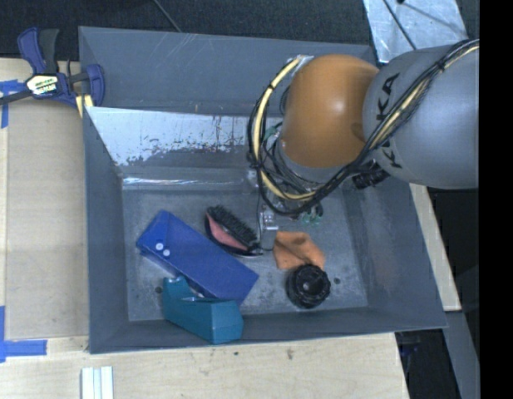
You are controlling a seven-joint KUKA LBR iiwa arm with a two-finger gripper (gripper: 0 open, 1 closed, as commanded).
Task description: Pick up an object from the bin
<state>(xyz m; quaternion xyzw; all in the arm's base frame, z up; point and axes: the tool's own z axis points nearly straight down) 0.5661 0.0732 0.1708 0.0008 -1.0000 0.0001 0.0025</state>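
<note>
Brush (pixel 231 227), pink with black bristles, mid-bin (pixel 105 248), just left of gripper (pixel 268 221), long axis slanting down-right toward it. Blue box (pixel 194 260) farther lower left, orange scrap (pixel 293 249) just right, black knob (pixel 308 287) below. Cannot tell whether gripper spread or pressed together.

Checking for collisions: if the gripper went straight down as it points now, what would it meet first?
Probably the right end of the pink brush, just beside the gripper; depth is unclear, so it might instead reach the bin floor.
</note>
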